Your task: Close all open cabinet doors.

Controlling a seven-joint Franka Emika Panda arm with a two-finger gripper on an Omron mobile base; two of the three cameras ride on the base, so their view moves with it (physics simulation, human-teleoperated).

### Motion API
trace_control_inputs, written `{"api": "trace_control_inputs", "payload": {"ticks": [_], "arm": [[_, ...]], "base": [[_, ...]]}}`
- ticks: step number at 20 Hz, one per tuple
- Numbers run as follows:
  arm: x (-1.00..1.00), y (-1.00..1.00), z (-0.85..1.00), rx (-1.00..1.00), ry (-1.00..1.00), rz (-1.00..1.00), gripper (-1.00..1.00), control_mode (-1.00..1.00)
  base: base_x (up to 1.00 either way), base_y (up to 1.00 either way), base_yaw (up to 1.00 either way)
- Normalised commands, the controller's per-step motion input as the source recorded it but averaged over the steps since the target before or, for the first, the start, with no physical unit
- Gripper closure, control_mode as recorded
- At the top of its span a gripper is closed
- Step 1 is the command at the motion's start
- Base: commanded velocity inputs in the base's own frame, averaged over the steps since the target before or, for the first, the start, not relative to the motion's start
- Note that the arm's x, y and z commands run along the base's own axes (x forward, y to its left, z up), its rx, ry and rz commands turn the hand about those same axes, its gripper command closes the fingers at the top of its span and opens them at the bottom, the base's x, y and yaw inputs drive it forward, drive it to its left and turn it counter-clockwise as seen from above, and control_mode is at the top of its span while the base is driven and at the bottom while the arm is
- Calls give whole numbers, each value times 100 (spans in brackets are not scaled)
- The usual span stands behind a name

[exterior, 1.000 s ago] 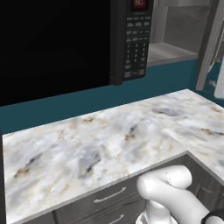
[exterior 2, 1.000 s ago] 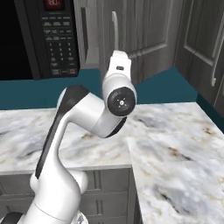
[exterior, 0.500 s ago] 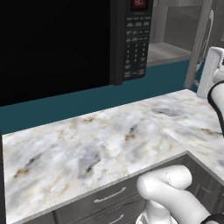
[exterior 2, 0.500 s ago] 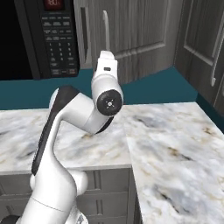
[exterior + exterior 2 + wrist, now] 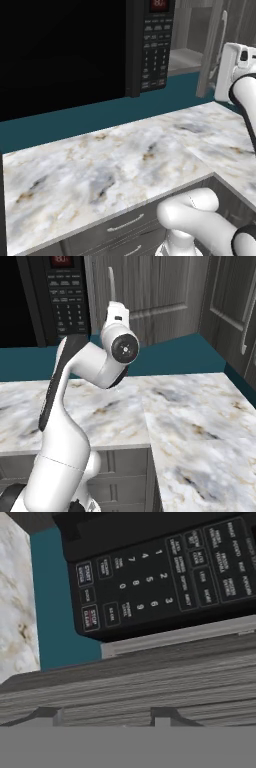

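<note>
- The cabinet door, grey wood-grain, stands ajar just right of the microwave in the left base view, its edge turned toward the camera and a long silver bar handle running down it.
- In the right base view the same door shows its recessed panel face, with the handle rising just above the robot's hand.
- In the hand view the door's grain runs across the lower part of the frame, very close to the camera.
- The tool shows there as two dark finger tips right against the door; the jaws stand apart with wood grain visible between them, and I cannot tell whether they grip anything.
- Beyond the door in the hand view lies the microwave's keypad, with a teal wall strip beside it.
- A second door with its own bar handle stands on the right wall in the right base view.
- The marble surface spreads below, with grey drawer fronts under its edge.
</note>
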Motion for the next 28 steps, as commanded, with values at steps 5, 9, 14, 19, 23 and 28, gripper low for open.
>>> {"api": "trace_control_inputs", "payload": {"ticks": [5, 9, 14, 19, 23, 28], "arm": [[61, 0, 0, 0, 1, 10, -100, -100], [60, 0, -8, 0, 0, 14, -100, -100], [60, 0, -18, 0, 0, 16, -100, -100], [63, 0, -21, 0, 0, 16, -100, -100], [60, 0, -18, 0, 0, 15, -100, -100], [59, 0, -16, 0, 0, 14, -100, -100]], "base": [[0, 0, 0], [0, 0, 0], [0, 0, 0], [0, 0, 0], [0, 0, 0], [0, 0, 0]]}}
